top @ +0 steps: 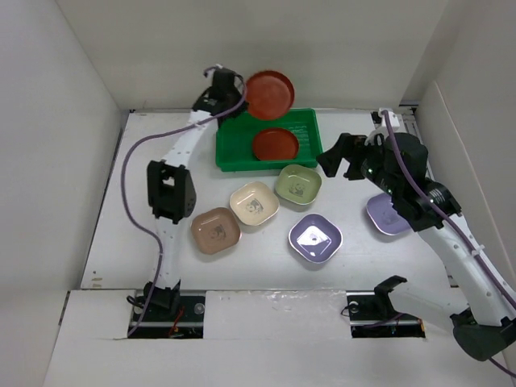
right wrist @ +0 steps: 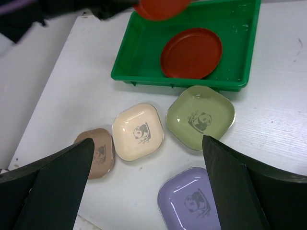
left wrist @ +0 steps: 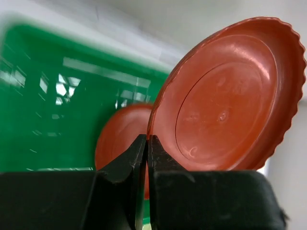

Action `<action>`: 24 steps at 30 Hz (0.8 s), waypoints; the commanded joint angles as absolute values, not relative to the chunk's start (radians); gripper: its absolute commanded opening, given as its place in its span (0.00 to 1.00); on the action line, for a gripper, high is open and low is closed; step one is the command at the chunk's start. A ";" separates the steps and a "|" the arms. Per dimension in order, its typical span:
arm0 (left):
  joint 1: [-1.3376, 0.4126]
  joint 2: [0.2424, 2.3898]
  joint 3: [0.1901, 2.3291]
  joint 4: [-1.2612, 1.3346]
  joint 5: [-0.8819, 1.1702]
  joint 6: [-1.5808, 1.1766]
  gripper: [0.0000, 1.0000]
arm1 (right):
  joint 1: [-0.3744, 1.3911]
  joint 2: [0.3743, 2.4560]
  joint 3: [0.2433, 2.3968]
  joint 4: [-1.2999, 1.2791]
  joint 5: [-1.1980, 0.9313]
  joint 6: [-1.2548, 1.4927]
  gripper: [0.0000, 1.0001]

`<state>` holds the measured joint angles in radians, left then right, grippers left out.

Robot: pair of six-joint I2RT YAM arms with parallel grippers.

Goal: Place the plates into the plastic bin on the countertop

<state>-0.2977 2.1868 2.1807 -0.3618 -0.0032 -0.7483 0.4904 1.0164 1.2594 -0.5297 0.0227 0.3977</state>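
the left gripper [left wrist: 146,143] is pinched tight on the rim of a red plate [top: 270,94], holding it tilted on edge above the far side of the green bin [top: 234,149]. the drop looks to be straight down, onto the other red plate [top: 275,145] lying inside. the right gripper [top: 340,164] hangs wide open and empty, nearest the olive plate [top: 298,184] just outside the bin.
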 commanded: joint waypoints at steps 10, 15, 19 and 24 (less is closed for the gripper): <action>-0.400 2.330 2.178 -0.457 -0.038 -0.736 0.00 | 0.456 0.942 1.223 -0.551 0.028 0.410 1.00; -0.400 2.289 2.109 -0.437 -0.098 -0.747 0.00 | 0.437 0.951 1.203 -0.551 0.028 0.410 1.00; -0.391 2.304 2.138 -0.462 -0.081 -0.747 0.00 | 0.437 0.969 1.193 -0.529 0.008 0.400 1.00; -0.403 2.248 2.091 -0.427 -0.069 -0.738 0.51 | 0.428 0.979 1.160 -0.511 0.021 0.400 1.00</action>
